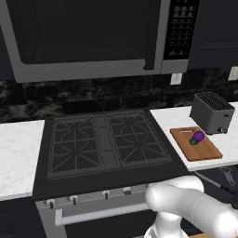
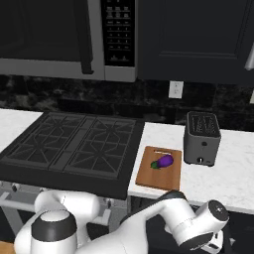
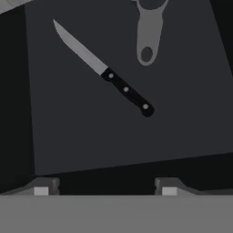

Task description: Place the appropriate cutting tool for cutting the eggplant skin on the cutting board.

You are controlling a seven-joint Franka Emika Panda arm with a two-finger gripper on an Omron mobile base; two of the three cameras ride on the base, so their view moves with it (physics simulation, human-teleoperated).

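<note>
In the left base view, the cutting board lies on the white counter to the right of the black stove. The eggplant rests on the board, near its far end. The grey toaster stands just behind the board. Above the stove hangs the microwave. Below the counter edge, at the right, I see a grey peeler lying in a dark open drawer. My white arm bends at the bottom right.

In the right base view, the board is again right of the stove, with the eggplant on top of it and the toaster just beside its far right corner. My arm reaches down in front of the counter.

In the hand view, I look down on the dark drawer floor. A knife with a black riveted handle and a thin pointed blade lies there diagonally. The peeler lies apart from it, at the top. My claw is released: the two finger tips stand wide apart at the bottom and hold nothing, above the drawer and not touching the knife.
</note>
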